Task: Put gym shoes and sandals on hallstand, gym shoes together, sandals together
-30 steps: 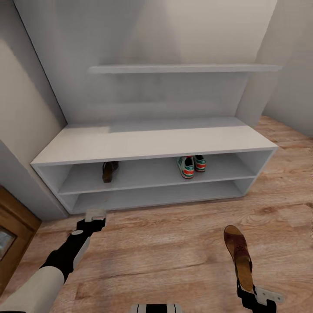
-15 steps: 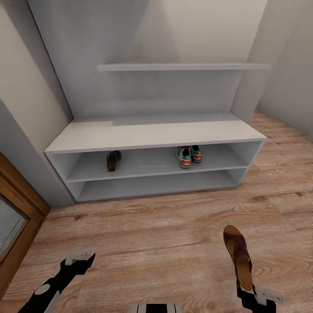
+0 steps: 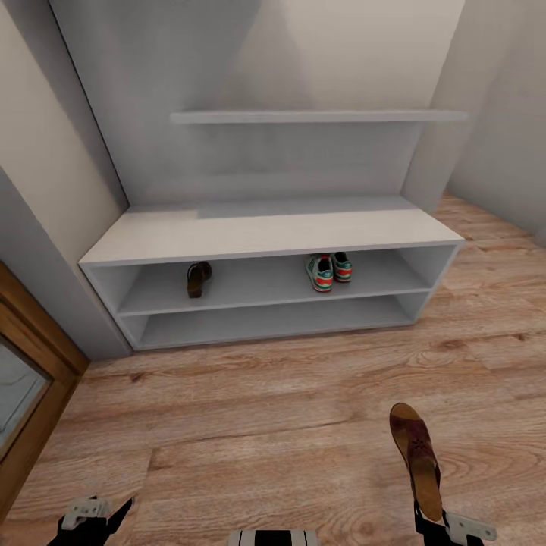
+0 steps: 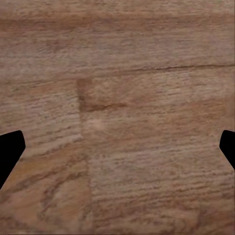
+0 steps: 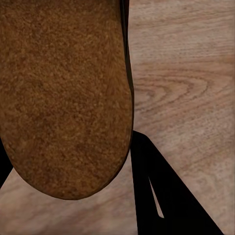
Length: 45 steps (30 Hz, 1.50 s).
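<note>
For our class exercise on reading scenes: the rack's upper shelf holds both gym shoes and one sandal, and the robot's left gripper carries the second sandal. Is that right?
One detail is wrong: the second sandal is held by the right gripper, not the left, as the head view shows. The left gripper is open with nothing in it. The gym shoes and one sandal do sit on the rack's upper shelf.

You are looking straight at the light brown wood-plank corridor floor (image 4: 127, 112), grain and plank seams clear, with the left gripper's (image 4: 117, 147) two black fingertips (image 4: 10, 149) spread wide apart, nothing between them.
</note>
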### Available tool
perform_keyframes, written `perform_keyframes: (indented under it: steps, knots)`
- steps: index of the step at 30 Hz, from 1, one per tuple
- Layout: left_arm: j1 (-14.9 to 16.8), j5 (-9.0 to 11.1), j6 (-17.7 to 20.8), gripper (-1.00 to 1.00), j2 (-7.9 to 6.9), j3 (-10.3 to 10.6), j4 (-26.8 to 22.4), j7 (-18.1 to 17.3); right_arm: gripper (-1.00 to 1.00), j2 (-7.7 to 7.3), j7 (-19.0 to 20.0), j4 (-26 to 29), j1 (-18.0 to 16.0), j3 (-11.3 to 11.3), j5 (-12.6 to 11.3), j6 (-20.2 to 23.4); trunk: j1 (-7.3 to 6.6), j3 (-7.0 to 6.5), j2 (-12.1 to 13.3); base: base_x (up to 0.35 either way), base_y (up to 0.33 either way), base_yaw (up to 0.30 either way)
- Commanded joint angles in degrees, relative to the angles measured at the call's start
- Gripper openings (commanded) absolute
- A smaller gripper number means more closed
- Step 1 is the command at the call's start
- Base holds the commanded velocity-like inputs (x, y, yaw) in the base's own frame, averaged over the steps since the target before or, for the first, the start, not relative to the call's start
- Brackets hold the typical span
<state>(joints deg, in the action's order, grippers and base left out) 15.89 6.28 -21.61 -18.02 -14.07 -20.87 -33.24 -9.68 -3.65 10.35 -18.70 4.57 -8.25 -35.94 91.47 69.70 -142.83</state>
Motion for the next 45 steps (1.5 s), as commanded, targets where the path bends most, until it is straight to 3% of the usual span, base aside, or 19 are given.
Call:
perform_keyframes:
  steps: [1, 14, 34, 45]
  knots:
    - [-0.19, 0.57, -0.22, 1.00, -0.01, -0.49, 0.14, -0.62, -1.00, 0.01, 0.22, -0.02, -0.02, 0.09, -0.42, -0.16, -0.01, 0.04, -0.01, 0.000, 0.000, 0.000]
    - [-1.97, 1.26, -1.50, 1.00, -0.17, -1.63, 0.32, -0.86, -1.00, 0.10, 0.06, 0.11, -0.02, 0.09, -0.45, -0.20, -0.01, 0.04, -0.01, -0.067, 0.043, 0.018]
    - [-1.97, 1.37, -1.50, 1.00, -0.08, -1.57, 0.30, -0.95, -1.00, 0.06, 0.04, 0.11, -0.02, 0.18, -0.52, -0.22, -0.01, 0.04, -0.01, -0.014, 0.016, 0.264]
    - [-1.95, 1.37, -1.50, 1.00, -0.10, -1.57, 0.30, -0.99, -1.00, 0.14, 0.05, 0.11, -0.02, 0.09, -0.54, -0.26, -0.01, 0.04, -0.01, 0.000, 0.000, 0.060]
